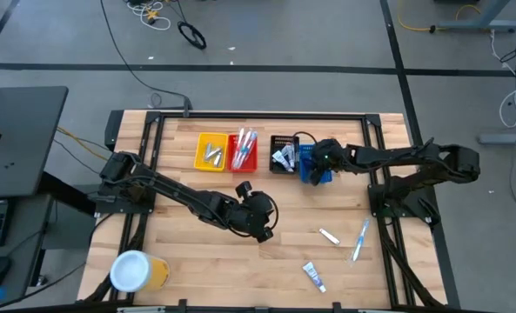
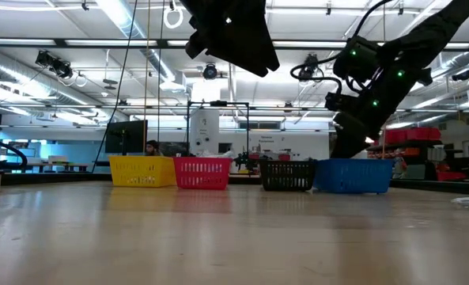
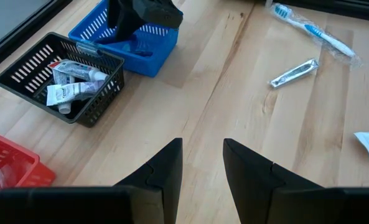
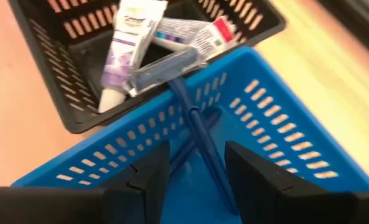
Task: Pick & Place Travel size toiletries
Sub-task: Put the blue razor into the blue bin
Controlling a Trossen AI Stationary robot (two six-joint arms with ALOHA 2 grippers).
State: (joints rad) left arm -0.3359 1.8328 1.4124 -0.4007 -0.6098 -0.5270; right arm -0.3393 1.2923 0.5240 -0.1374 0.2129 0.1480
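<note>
My right gripper (image 4: pixel 198 149) is open over the blue bin (image 4: pixel 284 124), at the far right of the row of bins (image 1: pixel 314 165). A dark blue razor (image 4: pixel 196 127) leans in that bin, its head on the rim (image 4: pixel 165 65) next to the black bin (image 4: pixel 60 81), which holds white tubes (image 4: pixel 125 50). The handle's lower end runs between my fingers. My left gripper (image 3: pixel 203 149) hovers open and empty above mid-table (image 1: pixel 262 213). On the table lie a toothbrush (image 3: pixel 312 28), a silvery packet (image 3: pixel 294 73) and a tube (image 1: pixel 314 276). My right gripper stands over the razor handle's lower end (image 4: pixel 218 177), slanting down into the blue bin. That end runs close along one finger (image 4: pixel 252 177). Whether it touches the finger cannot be told.
A yellow bin (image 1: pixel 211 150) and a red bin (image 1: pixel 244 152) stand left of the black one, along the far side. A yellow cup with a white lid (image 1: pixel 136 271) lies at the near left corner. Bare wood stretches between the bins and the loose items.
</note>
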